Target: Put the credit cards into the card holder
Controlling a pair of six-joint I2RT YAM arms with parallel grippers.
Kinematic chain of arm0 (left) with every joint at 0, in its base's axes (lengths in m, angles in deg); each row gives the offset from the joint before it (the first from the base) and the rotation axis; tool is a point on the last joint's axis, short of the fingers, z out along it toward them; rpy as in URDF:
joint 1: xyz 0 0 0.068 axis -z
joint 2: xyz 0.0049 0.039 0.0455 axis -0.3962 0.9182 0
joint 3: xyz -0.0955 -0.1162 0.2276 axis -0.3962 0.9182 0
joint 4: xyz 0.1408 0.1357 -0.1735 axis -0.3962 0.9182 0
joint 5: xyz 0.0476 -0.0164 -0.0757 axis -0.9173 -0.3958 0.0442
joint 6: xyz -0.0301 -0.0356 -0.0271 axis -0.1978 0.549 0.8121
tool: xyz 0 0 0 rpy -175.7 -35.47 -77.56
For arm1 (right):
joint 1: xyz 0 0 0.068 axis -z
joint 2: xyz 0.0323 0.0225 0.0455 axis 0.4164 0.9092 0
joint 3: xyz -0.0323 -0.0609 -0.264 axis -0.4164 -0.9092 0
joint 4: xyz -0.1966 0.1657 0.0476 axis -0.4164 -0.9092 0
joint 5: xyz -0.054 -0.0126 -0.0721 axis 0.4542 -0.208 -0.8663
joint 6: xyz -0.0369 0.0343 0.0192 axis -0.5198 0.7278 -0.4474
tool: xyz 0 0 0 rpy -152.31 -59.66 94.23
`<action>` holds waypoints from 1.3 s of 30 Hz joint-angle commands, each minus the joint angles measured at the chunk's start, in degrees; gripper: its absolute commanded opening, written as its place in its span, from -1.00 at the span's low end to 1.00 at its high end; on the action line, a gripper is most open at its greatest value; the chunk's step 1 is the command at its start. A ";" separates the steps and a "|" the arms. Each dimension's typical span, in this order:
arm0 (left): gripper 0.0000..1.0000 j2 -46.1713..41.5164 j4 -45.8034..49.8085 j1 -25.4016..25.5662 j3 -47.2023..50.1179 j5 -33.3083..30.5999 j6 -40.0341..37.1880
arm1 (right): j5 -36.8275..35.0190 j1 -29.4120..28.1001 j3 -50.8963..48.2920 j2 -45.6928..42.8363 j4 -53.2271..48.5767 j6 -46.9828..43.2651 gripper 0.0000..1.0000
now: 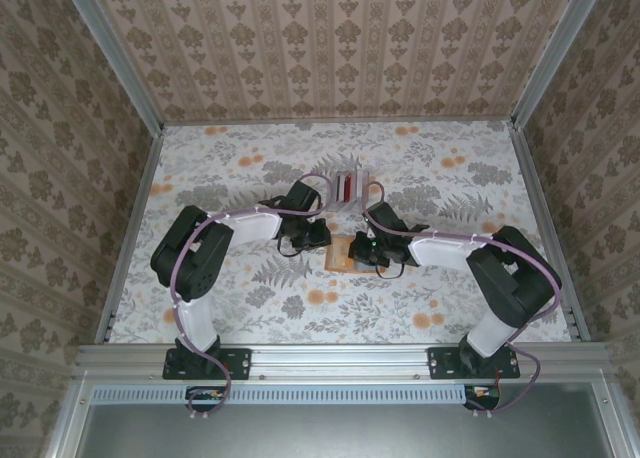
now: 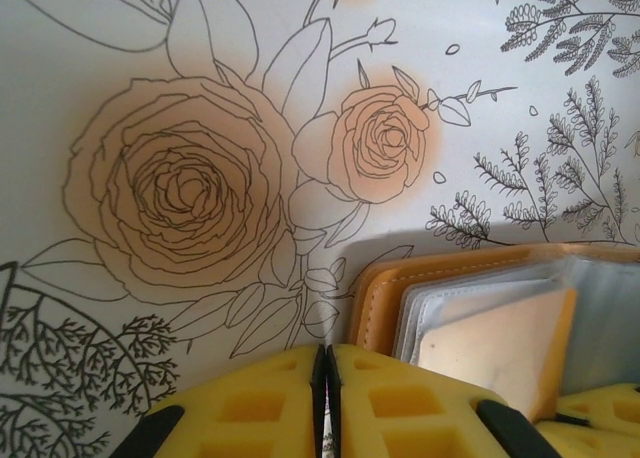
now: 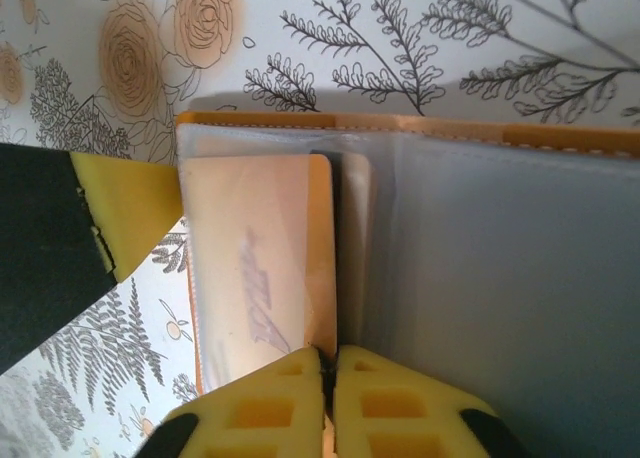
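Card holder (image 3: 500, 278) open flat, inside up; card (image 3: 255, 268) in sleeve.

Left arm (image 1: 195, 253) and right arm (image 1: 505, 278): black joints, white links, purple cables (image 1: 176, 290). Pincer fingers (image 2: 250, 408) yellow, square recesses, black trim.

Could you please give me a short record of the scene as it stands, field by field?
card holder: open on the table, between the two grippers, clear sleeves showing
card: one pale orange card, apparently inside a sleeve
left gripper: fingers together, beside the holder's corner, nothing seen between them
right gripper: fingers together over the sleeves; unclear whether they pinch one
rack: clear with red strips, beyond the holder, untouched
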 commanded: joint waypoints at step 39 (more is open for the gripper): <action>-0.70 1.91 3.50 -0.46 -4.04 1.38 -3.17 | 1.87 0.43 -2.26 -4.22 -9.64 -5.45 -0.66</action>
